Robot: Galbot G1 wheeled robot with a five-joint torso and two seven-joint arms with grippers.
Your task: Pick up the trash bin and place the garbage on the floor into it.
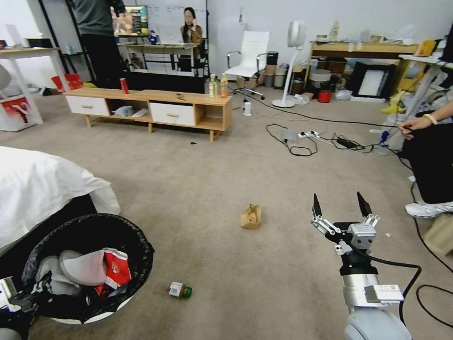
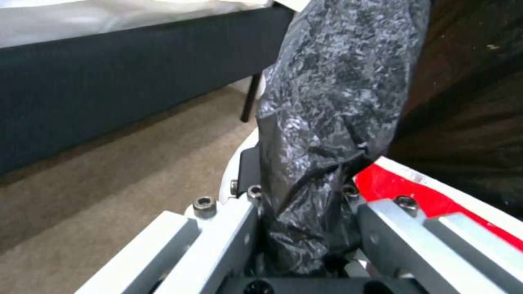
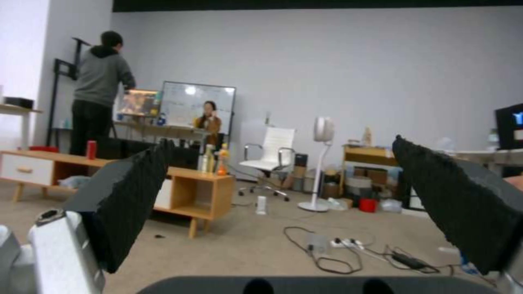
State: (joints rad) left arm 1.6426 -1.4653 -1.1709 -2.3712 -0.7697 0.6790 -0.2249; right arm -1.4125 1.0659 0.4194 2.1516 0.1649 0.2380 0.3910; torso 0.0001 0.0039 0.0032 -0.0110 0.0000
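The trash bin (image 1: pixel 137 245), white with a black bag lining, is at the lower left of the head view. It holds pale tissues and a red-white carton (image 1: pixel 115 267). My left gripper (image 1: pixel 28 290) is shut on the bin's near rim. The left wrist view shows its fingers (image 2: pixel 229 228) clamped on the black bag (image 2: pixel 338 81). On the floor (image 1: pixel 212 179) lie a tan paper bag (image 1: pixel 251 216) and a small green-capped bottle (image 1: pixel 180 289). My right gripper (image 1: pixel 338 198) hangs open to the right of the paper bag, holding nothing. Its spread black fingertips (image 3: pixel 136 192) frame the right wrist view.
A white-covered bed (image 1: pixel 37 184) stands just behind the bin. A low wooden cabinet (image 1: pixel 151 106) lies across the far carpet. Cables and a power strip (image 1: pixel 302 141) trail at the right. A seated person's shoe (image 1: pixel 429 208) is close to my right arm.
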